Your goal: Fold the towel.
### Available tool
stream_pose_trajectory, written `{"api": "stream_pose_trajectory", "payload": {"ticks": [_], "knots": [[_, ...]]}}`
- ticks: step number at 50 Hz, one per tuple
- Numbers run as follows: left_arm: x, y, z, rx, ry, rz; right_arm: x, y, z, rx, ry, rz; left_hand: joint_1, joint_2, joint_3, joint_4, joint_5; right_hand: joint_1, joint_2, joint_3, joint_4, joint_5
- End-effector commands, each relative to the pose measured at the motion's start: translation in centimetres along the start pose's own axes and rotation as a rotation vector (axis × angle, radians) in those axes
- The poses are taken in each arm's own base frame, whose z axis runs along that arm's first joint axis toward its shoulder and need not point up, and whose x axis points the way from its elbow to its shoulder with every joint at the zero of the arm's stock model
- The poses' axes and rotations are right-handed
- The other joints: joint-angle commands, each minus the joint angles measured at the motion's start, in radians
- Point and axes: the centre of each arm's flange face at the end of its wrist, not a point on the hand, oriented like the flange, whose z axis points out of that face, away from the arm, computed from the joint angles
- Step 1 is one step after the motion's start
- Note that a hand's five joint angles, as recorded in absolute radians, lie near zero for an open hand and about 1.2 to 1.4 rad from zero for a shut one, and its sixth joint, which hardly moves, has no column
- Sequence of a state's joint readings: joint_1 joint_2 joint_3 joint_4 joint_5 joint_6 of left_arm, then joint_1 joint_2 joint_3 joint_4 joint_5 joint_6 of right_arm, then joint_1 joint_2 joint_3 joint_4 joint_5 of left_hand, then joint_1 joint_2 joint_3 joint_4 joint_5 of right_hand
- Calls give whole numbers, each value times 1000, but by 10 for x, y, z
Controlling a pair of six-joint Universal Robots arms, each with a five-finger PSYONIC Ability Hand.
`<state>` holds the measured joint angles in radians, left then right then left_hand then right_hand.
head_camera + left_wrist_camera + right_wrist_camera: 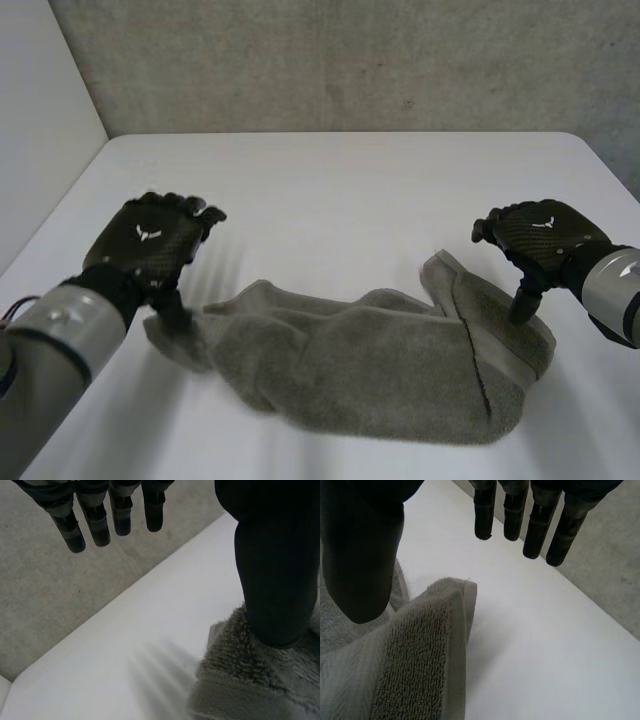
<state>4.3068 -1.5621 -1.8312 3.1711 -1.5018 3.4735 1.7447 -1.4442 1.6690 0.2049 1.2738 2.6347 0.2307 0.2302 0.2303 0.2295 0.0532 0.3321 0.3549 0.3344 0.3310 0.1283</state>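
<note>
You are looking at a white tabletop (340,190), smooth and matt, with rounded far corners. One item lies directly on it: a grey-green towel (370,360), loosely bunched across the near half and running from your left side to your right. Its left end narrows to a rumpled corner. Its right end is doubled over on itself, with a flat hemmed band showing along the turned edge. The middle is creased and uneven.
</note>
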Motion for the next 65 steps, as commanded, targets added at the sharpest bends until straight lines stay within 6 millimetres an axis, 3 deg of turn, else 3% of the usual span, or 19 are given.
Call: {"api": "stream_pose_trajectory", "payload": {"ticks": [1,3,9,17,22,31,36,38,39,41,43,44,46,49,51,60,63,65], "knots": [[5,18,35,-71,24,-81,8,22,18,-75,8,26,156,157,156,157,159,17,-6,15,18,46],[6,22,51,-87,32,-86,15,30,25,-105,14,41,296,297,297,297,299,20,-3,18,21,49],[-1,15,67,-78,18,-115,14,35,32,-125,-1,48,341,341,341,342,344,38,15,35,39,67],[-27,-23,74,25,-43,-230,12,25,31,-93,-6,30,341,341,341,342,344,20,-3,18,21,49],[-32,-38,75,71,-50,-265,-19,8,31,-33,-75,-77,341,341,341,342,344,11,-12,9,12,40],[-32,-53,80,120,-48,-265,-37,22,50,-117,-65,-206,370,371,371,372,373,55,32,53,56,85],[-15,-34,85,51,-3,-261,-40,38,64,-205,-37,-266,408,409,409,410,411,137,115,135,139,167],[9,-13,84,-54,62,-248,-38,46,70,-248,-7,-301,420,421,421,421,423,266,243,264,267,295],[9,-13,84,-54,62,-248,-38,46,70,-248,-7,-301,420,421,421,421,423,267,244,264,268,296],[17,-1,83,-112,85,-244,-37,47,71,-254,3,-314,420,421,421,421,423,405,382,402,406,434],[29,18,78,-224,121,-239,-33,40,72,-234,28,-315,417,418,418,419,420,811,788,808,812,840],[29,19,78,-224,121,-239,-33,40,72,-234,28,-315,417,418,418,419,420,813,790,810,814,842],[37,35,69,-329,149,-228,-26,24,65,-178,66,-299,417,418,418,419,420,1063,1041,1061,1064,1093],[42,41,63,-370,163,-222,-21,12,59,-132,97,-284,414,415,415,416,417,1064,1041,1062,1065,1093],[47,49,53,-412,180,-212,-11,-6,50,-46,157,-252,406,406,406,407,409,1064,1041,1062,1065,1093],[51,62,42,-427,188,-191,-12,-23,22,53,133,-229,391,391,391,392,394,1064,1041,1062,1065,1093],[52,68,39,-436,188,-182,2,-27,9,81,157,-214,391,391,391,392,394,1064,1041,1062,1065,1093],[51,69,37,-439,186,-181,21,-26,-4,102,208,-198,391,391,391,392,394,1064,1041,1062,1065,1093]]}}
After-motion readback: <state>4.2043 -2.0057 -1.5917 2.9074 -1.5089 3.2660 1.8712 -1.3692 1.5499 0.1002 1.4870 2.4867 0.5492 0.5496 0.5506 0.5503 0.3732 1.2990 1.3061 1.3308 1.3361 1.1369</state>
